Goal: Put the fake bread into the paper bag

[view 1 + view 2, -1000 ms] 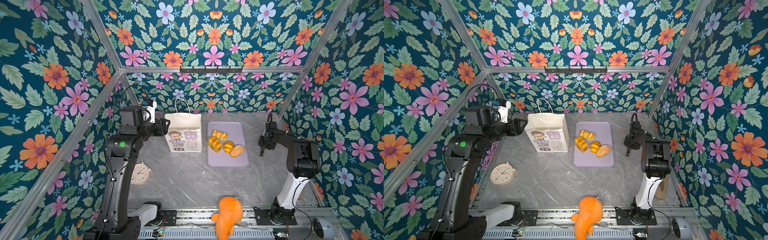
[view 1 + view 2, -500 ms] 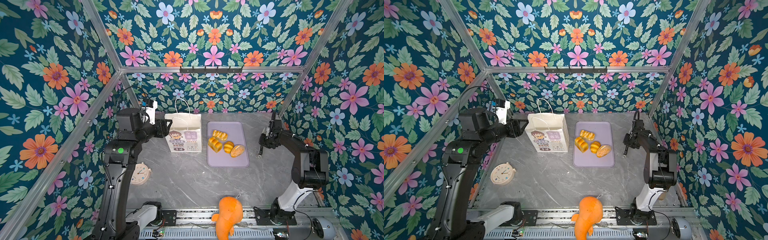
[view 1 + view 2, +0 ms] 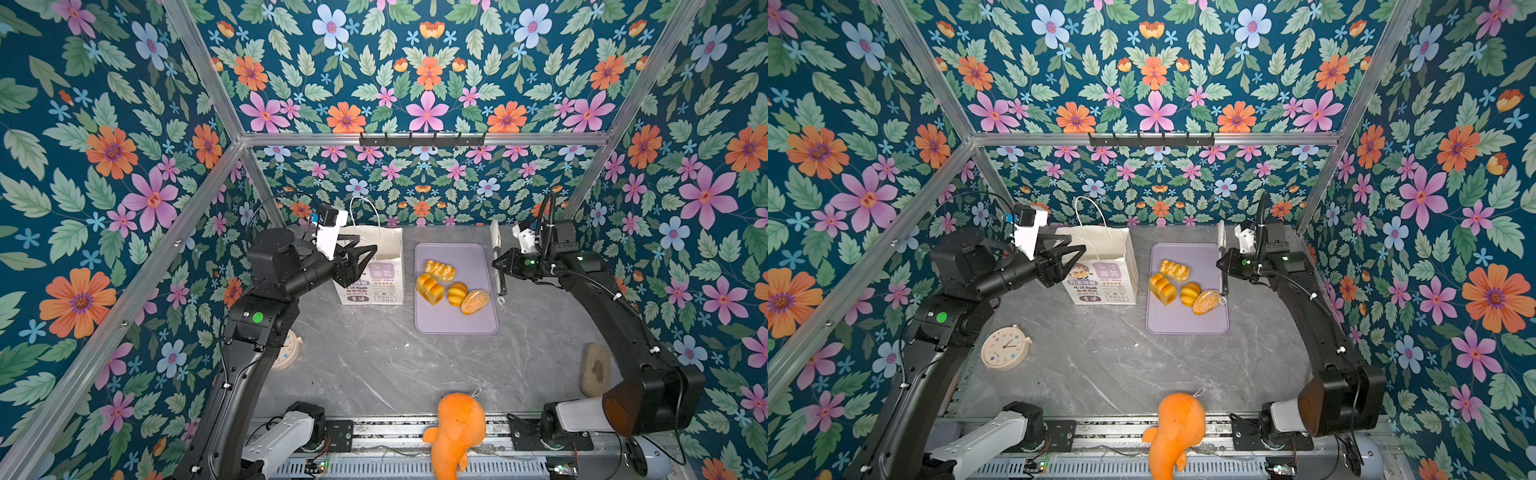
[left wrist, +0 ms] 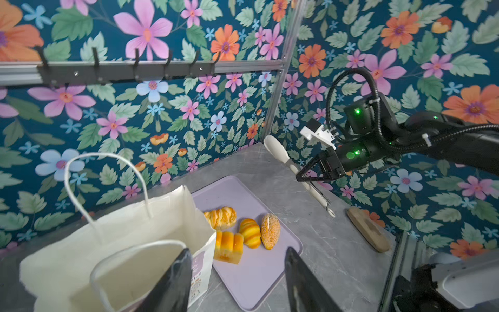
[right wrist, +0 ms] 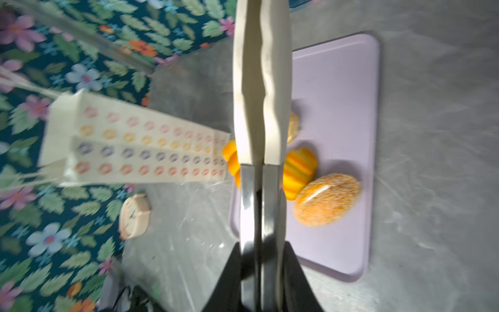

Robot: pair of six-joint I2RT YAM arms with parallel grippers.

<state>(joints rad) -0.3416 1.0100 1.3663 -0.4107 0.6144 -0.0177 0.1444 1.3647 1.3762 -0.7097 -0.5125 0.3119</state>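
**Right claw clenched on tongs, left claw spread by the bag**

The tongs are held tilted along the tray's right edge. The left claw's jaws stand apart at the bag's upper front. The bag stands upright on the counter beside the tray. Its front reads "KEEP SMILE" below a purple panel of Chinese characters. Four breads lie clustered on the tray.
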